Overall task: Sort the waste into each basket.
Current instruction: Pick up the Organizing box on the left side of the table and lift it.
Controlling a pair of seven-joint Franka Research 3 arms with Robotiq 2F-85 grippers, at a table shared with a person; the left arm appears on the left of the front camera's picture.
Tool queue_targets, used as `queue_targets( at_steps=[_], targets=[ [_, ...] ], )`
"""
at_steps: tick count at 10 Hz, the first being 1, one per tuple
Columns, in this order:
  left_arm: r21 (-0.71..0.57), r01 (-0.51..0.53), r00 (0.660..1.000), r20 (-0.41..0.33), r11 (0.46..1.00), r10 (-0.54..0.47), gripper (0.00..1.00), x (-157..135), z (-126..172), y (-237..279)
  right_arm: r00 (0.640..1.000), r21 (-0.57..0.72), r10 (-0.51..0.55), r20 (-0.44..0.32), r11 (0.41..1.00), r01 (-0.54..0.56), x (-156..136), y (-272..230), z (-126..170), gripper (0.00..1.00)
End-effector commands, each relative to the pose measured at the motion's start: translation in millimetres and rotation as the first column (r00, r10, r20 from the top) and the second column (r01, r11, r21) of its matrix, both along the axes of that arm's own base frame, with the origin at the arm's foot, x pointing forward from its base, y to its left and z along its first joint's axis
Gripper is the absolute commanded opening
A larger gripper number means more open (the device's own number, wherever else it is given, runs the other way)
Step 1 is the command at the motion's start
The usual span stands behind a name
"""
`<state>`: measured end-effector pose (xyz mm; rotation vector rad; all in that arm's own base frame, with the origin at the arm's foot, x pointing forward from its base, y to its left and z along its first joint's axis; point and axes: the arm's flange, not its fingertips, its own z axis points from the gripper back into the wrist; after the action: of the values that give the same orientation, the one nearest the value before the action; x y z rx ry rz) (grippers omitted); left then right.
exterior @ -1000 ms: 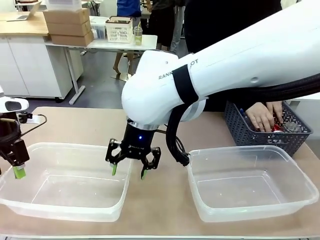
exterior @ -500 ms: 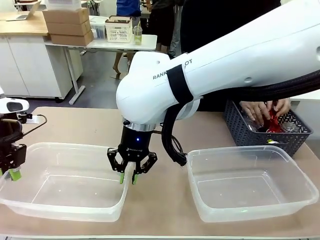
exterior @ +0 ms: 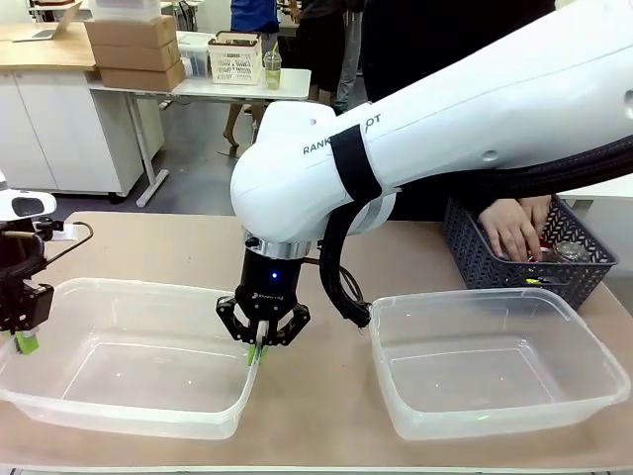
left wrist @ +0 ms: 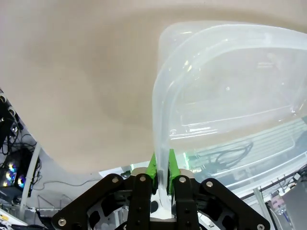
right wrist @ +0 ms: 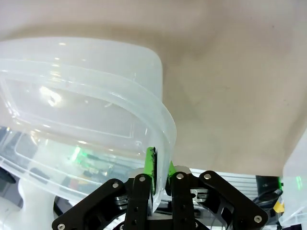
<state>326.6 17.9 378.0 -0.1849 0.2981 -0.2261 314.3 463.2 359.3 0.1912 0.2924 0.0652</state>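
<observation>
Two clear baskets stand side by side on the table, the left one (exterior: 148,293) and the right one (exterior: 475,298). My right gripper (exterior: 258,351) reaches across the middle and is shut on the left basket's right rim; the right wrist view shows that rim (right wrist: 160,120) pinched in my right gripper (right wrist: 158,175). At the table's left, my left gripper (exterior: 25,340) is shut on the same basket's left rim. In the left wrist view, that wall (left wrist: 160,124) runs down into my left gripper (left wrist: 161,167). Both baskets hold nothing. The waste (exterior: 569,252) lies in the dark lattice basket, mostly hidden.
The dark lattice basket (exterior: 475,252) sits at the far right behind the right clear basket, with a person's hand (exterior: 514,230) inside it. My right arm's large white body (exterior: 415,129) spans the table's middle. Bare tabletop lies between the clear baskets.
My right gripper has shut on the left basket's right rim, and my left gripper has shut on its left rim. The person's hand, which lifted a red can, is back down in the dark basket.
</observation>
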Motion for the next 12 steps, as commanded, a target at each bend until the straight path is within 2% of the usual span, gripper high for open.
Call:
queue_targets(
  at_steps=[1, 2, 3, 4, 5, 6, 7, 8, 10, 11, 12],
  targets=[
    [-0.003, -0.006, 1.000, 0.024, 1.000, 0.006, 0.00, -28.0, -6.3, -2.5, 0.999, -0.008, 0.033, -0.027, 0.999, -0.033, 2.0, -1.1, 6.4, 0.00],
    [-0.005, -0.001, 0.998, 0.056, 1.000, 0.001, 0.00, -26.0, 18.8, -3.2, 0.998, -0.028, 0.056, -0.033, 0.998, -0.056, 4.7, -11.7, 27.3, 0.00],
    [0.016, -0.050, 0.994, 0.094, 0.999, 0.049, 0.00, -22.4, 57.3, -7.0, 0.993, -0.054, 0.100, -0.058, 0.993, -0.103, 7.8, -24.1, 60.3, 0.00],
    [0.044, -0.107, 0.987, 0.128, 0.993, 0.101, 0.00, -17.0, 92.1, -12.7, 0.994, -0.086, 0.076, -0.079, 0.993, -0.082, 14.0, -39.1, 92.0, 0.00],
    [0.042, -0.127, 0.981, 0.151, 0.991, 0.119, 0.00, -8.7, 116.3, -19.7, 0.990, -0.102, 0.090, -0.111, 0.990, -0.101, 19.1, -50.1, 116.5, 0.00],
    [0.045, -0.154, 0.966, 0.218, 0.987, 0.141, 0.00, -4.6, 136.0, -27.7, 0.977, -0.130, 0.124, -0.175, 0.980, -0.148, 21.7, -58.4, 128.3, 0.00],
    [0.002, -0.164, 0.955, 0.251, 0.986, 0.158, 0.00, -6.0, 144.2, -33.7, 0.979, -0.108, 0.133, -0.156, 0.983, -0.151, 22.2, -62.2, 126.7, 0.00],
    [-0.011, -0.100, 0.982, 0.159, 0.995, 0.101, 0.00, -19.7, 124.2, -37.5, 0.996, -0.070, 0.043, -0.078, 0.996, -0.048, 14.9, -36.8, 125.6, 0.00],
    [-0.011, -0.100, 0.982, 0.159, 0.995, 0.101, 0.00, -19.7, 124.2, -37.5, 0.996, -0.070, 0.043, -0.078, 0.996, -0.048, 14.9, -36.8, 125.6, 0.00],
    [-0.020, -0.106, 0.979, 0.174, 0.994, 0.108, 0.07, -19.3, 139.2, -51.4, 0.995, -0.070, 0.050, -0.090, 0.996, -0.056, 23.7, -41.9, 138.5, 0.07],
    [-0.082, -0.142, 0.971, 0.180, 0.986, 0.155, 0.07, -20.0, 149.0, -58.6, 0.995, -0.042, -0.004, -0.096, 0.999, 0.000, 36.3, -63.4, 139.5, 0.07]
  ],
)
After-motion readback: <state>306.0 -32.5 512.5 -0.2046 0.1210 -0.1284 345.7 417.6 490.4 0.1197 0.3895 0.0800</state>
